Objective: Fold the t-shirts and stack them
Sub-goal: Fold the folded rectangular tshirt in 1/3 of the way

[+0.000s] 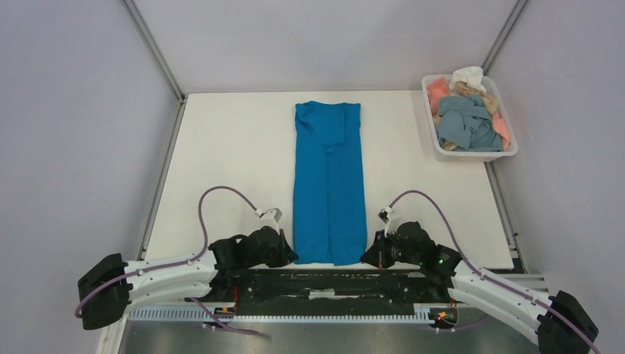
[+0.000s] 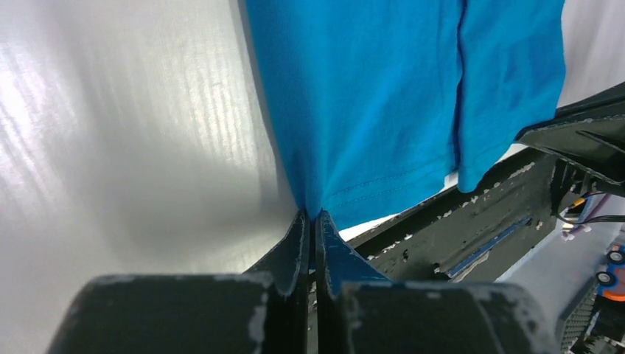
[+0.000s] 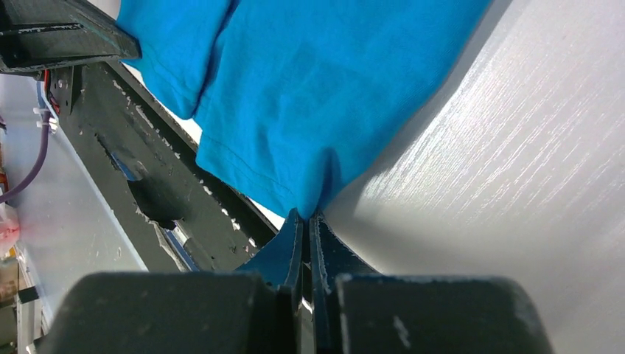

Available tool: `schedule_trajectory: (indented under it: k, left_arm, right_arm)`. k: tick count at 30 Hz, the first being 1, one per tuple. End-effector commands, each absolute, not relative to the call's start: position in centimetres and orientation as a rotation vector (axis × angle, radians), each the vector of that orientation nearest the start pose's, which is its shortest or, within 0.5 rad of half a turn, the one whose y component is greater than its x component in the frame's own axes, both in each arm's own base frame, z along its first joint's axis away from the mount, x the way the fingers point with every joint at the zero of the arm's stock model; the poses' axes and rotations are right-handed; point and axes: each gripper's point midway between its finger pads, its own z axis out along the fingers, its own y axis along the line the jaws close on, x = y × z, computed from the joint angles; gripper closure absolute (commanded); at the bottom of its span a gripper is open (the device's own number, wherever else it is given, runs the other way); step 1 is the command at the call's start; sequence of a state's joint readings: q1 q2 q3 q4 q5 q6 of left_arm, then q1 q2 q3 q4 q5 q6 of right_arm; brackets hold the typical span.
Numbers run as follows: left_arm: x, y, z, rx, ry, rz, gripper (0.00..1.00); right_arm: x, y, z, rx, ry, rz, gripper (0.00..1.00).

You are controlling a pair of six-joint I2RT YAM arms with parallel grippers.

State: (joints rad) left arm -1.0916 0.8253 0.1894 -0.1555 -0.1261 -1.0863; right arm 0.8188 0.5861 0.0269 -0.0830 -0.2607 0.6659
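Observation:
A bright blue t-shirt (image 1: 329, 184) lies down the middle of the white table, folded into a long narrow strip with its hem at the near edge. My left gripper (image 1: 292, 257) is shut on the hem's near left corner; the left wrist view shows the blue t-shirt (image 2: 368, 96) pinched at the left gripper (image 2: 315, 215). My right gripper (image 1: 365, 258) is shut on the near right corner, and in the right wrist view the cloth (image 3: 309, 88) bunches into the right gripper (image 3: 305, 215). More t-shirts (image 1: 466, 118), grey-blue, salmon pink, tan and white, lie crumpled in a tray.
The white plastic tray (image 1: 508, 151) stands at the far right corner of the table. A black rail (image 1: 324, 284) runs along the near edge between the arm bases. Grey walls enclose the table (image 1: 236, 162) on three sides.

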Motion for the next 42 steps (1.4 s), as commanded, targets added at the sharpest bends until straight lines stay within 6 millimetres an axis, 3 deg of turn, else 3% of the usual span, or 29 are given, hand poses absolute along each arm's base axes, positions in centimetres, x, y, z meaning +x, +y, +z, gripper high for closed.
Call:
schedule_trajectory:
  k: [1,13,20,25,32,33,34,42]
  left_arm:
    - [10.1,-21.3,2.8,-0.043,2.526,-0.8,0.98]
    - [18.4,-23.5,8.1,-0.119,2.374,-0.685,0.98]
    - [23.5,-23.7,12.1,-0.192,2.263,-0.675,0.98]
    - [27.2,-23.3,12.2,-0.225,2.268,-0.593,0.98]
    - [33.2,-23.1,13.2,-0.236,2.242,-0.508,0.98]
    - [34.1,-23.1,13.2,-0.229,2.245,-0.499,0.98]
    - [34.8,-23.3,13.2,-0.221,2.249,-0.498,0.98]
    - [40.3,-23.0,12.3,-0.211,2.285,-0.457,0.98]
  right_arm:
    - [9.9,19.4,0.9,-0.331,2.409,0.962,1.0]
    - [17.7,22.1,9.1,-0.271,2.09,0.855,1.0]
    - [21.8,22.2,12.0,-0.232,2.033,0.697,1.0]
    - [25.9,22.1,14.2,-0.189,2.016,0.594,1.0]
    - [30.0,22.3,14.6,-0.159,1.986,0.641,1.0]
    - [31.3,22.4,16.3,-0.135,1.941,0.655,1.0]
    - [31.3,21.9,14.9,-0.127,1.963,0.649,1.0]
    - [36.5,21.7,15.8,-0.125,1.918,0.637,1.0]
